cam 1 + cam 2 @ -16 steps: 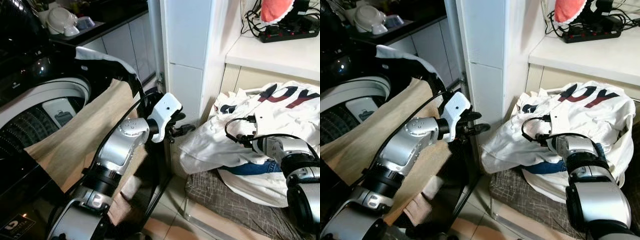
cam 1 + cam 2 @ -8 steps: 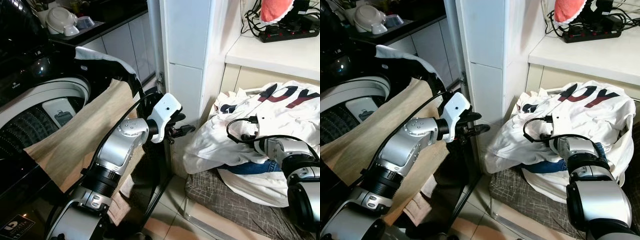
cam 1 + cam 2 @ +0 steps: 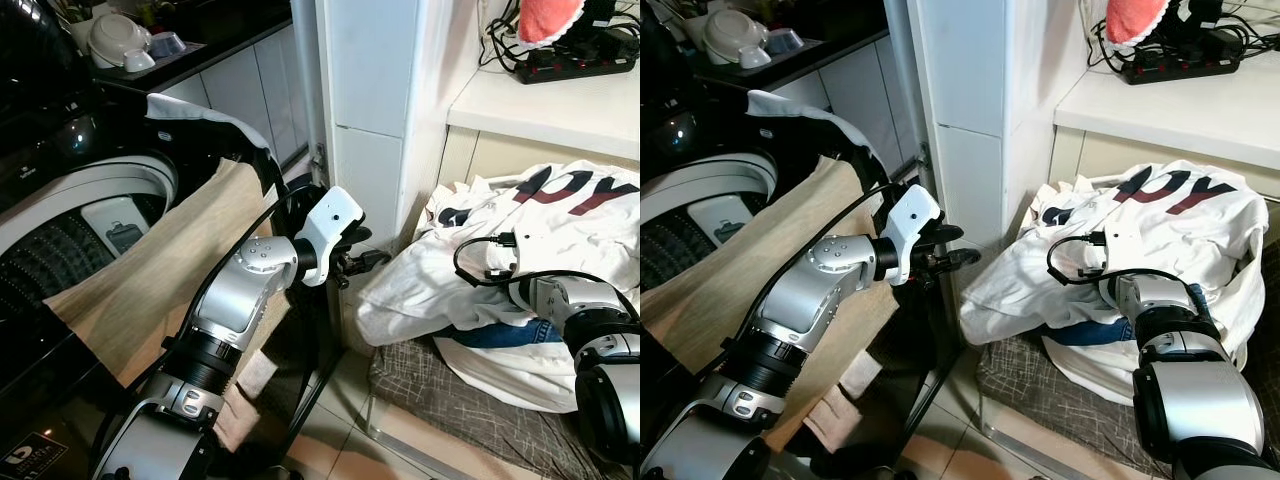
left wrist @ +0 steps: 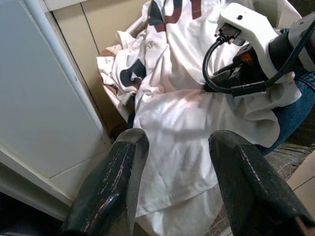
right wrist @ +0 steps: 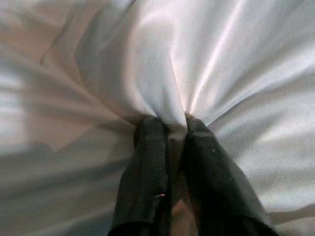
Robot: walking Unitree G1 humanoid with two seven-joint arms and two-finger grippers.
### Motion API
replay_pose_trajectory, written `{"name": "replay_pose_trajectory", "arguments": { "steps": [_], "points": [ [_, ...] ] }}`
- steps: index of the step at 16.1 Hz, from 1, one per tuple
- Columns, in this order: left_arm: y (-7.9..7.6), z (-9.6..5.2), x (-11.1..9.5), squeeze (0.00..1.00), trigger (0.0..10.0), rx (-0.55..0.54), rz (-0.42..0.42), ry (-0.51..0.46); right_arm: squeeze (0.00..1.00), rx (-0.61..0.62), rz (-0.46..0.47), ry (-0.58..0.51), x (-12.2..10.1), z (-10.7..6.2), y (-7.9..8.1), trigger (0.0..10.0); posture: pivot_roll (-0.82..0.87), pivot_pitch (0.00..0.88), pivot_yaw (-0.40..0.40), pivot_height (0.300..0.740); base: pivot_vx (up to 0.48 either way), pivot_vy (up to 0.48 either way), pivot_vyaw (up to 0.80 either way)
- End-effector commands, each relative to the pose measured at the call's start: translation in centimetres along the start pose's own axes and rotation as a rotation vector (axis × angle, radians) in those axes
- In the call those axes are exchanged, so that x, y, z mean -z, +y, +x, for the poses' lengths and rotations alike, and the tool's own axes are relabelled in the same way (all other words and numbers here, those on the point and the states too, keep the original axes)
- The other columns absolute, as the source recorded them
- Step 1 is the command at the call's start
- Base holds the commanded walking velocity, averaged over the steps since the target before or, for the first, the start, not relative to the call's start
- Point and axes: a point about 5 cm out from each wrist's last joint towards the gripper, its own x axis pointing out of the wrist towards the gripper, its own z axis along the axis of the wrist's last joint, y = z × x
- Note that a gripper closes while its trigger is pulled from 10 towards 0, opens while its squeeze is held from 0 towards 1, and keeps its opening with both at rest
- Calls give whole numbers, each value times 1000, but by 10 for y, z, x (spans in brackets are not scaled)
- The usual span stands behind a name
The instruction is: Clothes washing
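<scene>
Loading is barely begun: right hand [image 5: 170,147] pinches the white shirt [image 3: 480,270] atop the laundry basket [image 3: 440,395], left hand [image 4: 177,162] spread wide nearby, beige cloth [image 3: 150,280] draped over the washer [image 3: 60,230]

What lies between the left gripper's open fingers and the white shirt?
Nothing: in the left wrist view, bare air separates the left gripper from the white shirt, which the right gripper pinches.

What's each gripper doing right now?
Left gripper: open, holding nothing, beside the laundry pile.
Right gripper: shut on a fold of the white shirt.
</scene>
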Motion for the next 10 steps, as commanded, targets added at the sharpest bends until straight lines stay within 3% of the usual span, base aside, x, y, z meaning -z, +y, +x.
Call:
{"name": "replay_pose_trajectory", "arguments": {
  "steps": [1,7,10],
  "points": [
    [1,-4,-1,0,10000,-3,13,5,0,24,3,35,5,0,-4,0,-40,30,132,740,0,0,0],
    [1,-4,-1,0,10000,-3,13,5,0,24,3,35,5,0,-4,0,-40,30,132,740,0,0,0],
    [11,-4,-5,0,10000,-77,12,-28,0,66,2,-102,-24,-8,-18,0,-60,0,140,740,0,0,0]
  ]
}}
